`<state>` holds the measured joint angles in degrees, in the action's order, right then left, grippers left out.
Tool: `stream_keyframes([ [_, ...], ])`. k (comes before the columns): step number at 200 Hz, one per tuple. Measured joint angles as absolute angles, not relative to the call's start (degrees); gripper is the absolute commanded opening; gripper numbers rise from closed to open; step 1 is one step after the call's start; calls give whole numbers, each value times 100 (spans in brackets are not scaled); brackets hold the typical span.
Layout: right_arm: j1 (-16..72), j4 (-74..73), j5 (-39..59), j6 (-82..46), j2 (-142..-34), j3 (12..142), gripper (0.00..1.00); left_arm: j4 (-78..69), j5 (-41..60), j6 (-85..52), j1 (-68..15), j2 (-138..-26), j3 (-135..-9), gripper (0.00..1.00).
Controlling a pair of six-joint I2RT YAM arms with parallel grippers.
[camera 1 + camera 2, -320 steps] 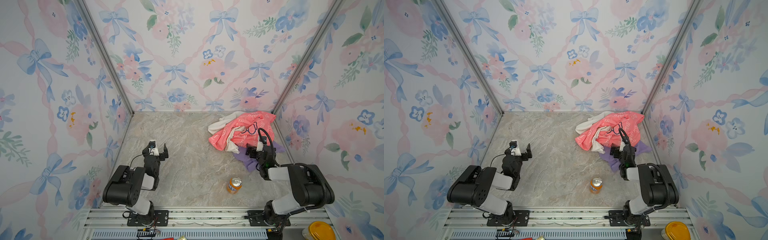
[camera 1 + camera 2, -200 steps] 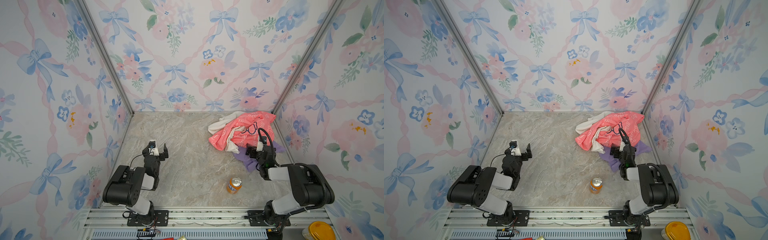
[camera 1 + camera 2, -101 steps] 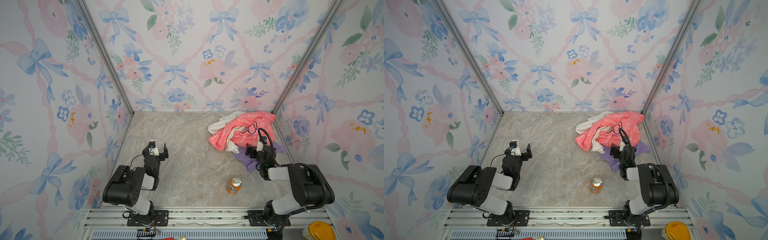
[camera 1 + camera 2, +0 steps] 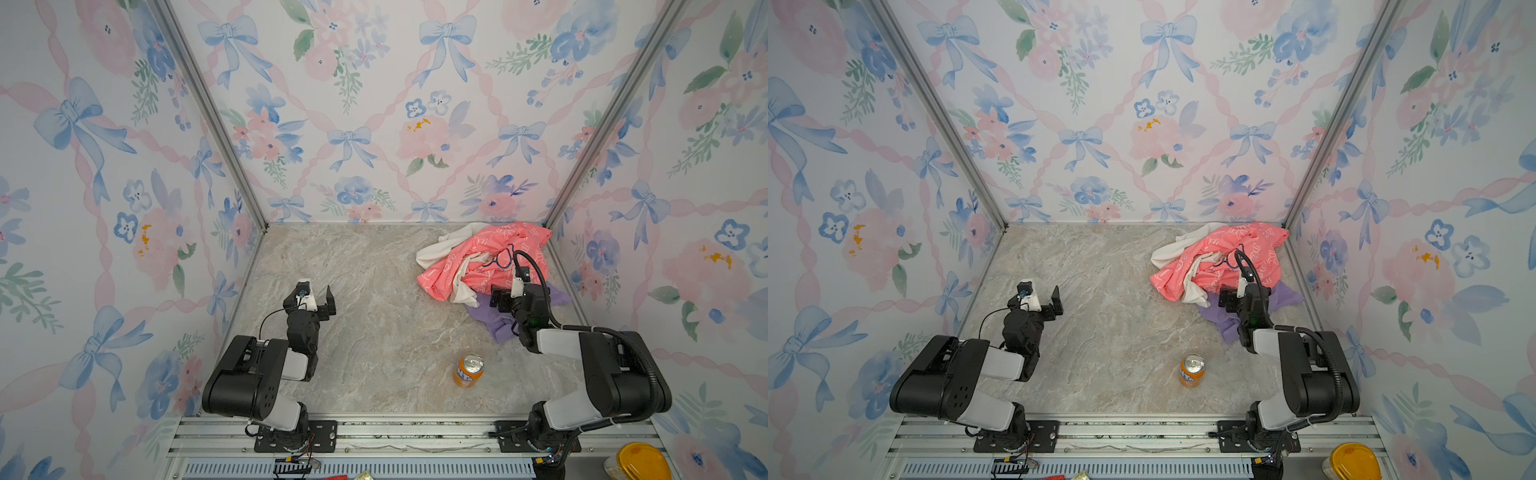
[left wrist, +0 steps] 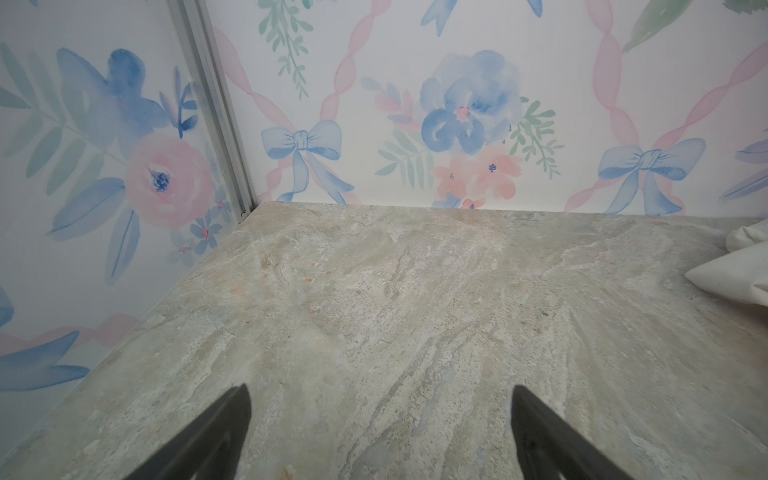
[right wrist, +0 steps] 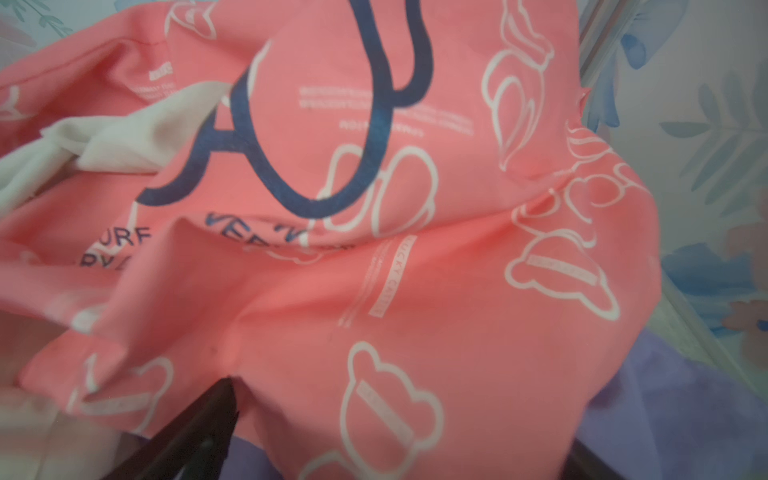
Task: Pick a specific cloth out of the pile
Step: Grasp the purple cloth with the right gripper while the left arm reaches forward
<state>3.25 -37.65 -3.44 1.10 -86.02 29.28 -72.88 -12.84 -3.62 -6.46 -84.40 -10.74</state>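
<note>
Hovering | right pincer (image 4: 509,294) at pile (image 4: 478,257) edge | lavender cloth (image 4: 496,325) beneath

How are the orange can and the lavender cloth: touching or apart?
Apart. In both top views bare tabletop shows between the orange can and the lavender cloth.

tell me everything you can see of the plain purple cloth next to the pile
The plain lavender-purple cloth is soft, matte fabric with no print, lying crumpled on the marbled tabletop near the right wall. Its far part is tucked under the coral-pink printed garment, and the right arm hides its middle in both top views.
</note>
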Motion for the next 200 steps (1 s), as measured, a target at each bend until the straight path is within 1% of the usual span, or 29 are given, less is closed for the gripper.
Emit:
stream_keyframes([
  [17, 517, -3448, -340, 268, -8357, 3197, 97, -7057, -1339, -362, -648, -8051, -1076, 98],
  [53, 613, -2818, -336, 375, -7686, 3194, 97, -6298, -1468, -250, -792, -7216, -1092, 98],
  [116, 650, -1450, -327, 381, -5920, 3210, 97, -4930, -1516, -38, -1039, -5833, -1245, 98],
  [163, 580, 80, -749, 156, -4860, 3883, 97, -4313, -1247, -40, -1245, -5360, -1299, 98],
  [192, 327, 1039, -1400, -429, -4713, 4451, 97, -4119, -1007, -58, -1411, -5332, -1350, 98],
  [200, 196, 1249, -1466, -578, -4713, 4530, 99, -4073, -932, -60, -1466, -5336, -1387, 98],
])
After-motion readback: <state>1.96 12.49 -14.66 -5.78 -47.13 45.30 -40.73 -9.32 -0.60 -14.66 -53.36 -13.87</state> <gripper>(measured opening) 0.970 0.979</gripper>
